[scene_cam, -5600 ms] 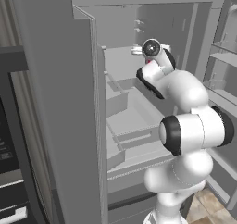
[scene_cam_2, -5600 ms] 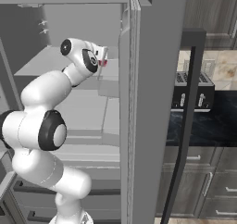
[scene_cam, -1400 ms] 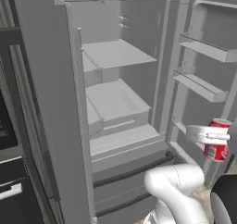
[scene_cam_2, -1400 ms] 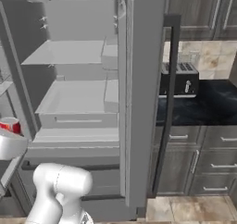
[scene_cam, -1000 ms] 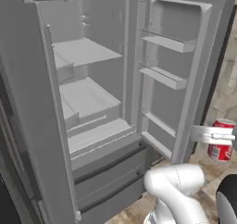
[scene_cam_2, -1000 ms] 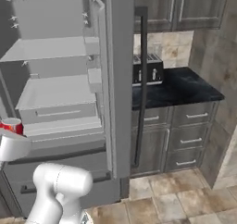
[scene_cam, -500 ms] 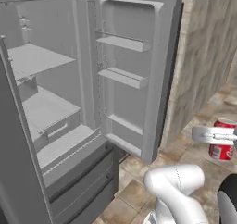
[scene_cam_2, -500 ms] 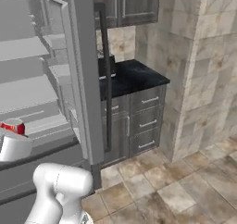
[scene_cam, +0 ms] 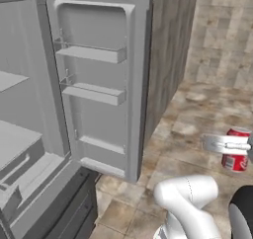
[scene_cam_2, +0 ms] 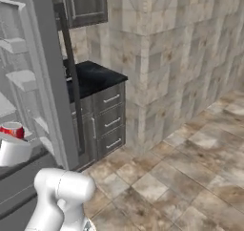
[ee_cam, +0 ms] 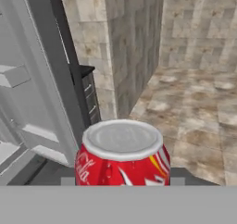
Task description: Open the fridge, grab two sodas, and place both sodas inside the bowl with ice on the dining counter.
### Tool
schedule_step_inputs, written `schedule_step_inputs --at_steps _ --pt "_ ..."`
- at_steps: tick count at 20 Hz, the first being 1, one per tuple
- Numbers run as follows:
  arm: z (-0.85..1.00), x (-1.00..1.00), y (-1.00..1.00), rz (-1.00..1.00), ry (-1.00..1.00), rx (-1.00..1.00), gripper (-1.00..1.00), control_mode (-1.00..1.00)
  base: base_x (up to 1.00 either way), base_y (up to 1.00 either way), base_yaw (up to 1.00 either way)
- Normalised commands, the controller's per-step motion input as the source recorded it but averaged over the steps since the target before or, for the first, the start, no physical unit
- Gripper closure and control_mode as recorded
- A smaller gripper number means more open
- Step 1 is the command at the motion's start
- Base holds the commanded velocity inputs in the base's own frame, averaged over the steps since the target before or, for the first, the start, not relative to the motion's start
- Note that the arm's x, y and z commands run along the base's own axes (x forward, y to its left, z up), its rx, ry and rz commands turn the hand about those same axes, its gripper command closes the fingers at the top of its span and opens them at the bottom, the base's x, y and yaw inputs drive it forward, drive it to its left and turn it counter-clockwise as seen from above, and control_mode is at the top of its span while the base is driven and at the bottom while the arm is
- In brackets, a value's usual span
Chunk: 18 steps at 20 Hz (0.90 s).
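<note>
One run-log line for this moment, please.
claw: shut on small red soda can, upright | grey French-door fridge: door open | surroundings: tiled floor, stone wall | phase: carrying can

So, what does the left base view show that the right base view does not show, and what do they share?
Left base view alone: the tool closed on the side of the small red soda can.

Right base view alone: the black countertop over grey drawers, and the dark vertical bar handle.

Both: the red can, the fridge, the tan stone wall and the tiled floor.
</note>
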Motion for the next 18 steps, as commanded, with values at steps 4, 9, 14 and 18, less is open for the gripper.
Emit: schedule_step_inputs --at_steps 4,9,14,18 --pt "0.00 0.00 0.00 0.00 0.00 0.00 1.00 1.00 0.43 -0.41 -0.39" --pt "0.00 0.00 0.00 0.00 0.00 0.00 1.00 1.00 0.68 -0.47 -0.36" --pt "0.00 0.00 0.00 0.00 0.00 0.00 1.00 1.00 0.79 -0.57 -0.30" --pt "0.00 0.00 0.00 0.00 0.00 0.00 1.00 1.00 0.83 -0.61 -0.25"
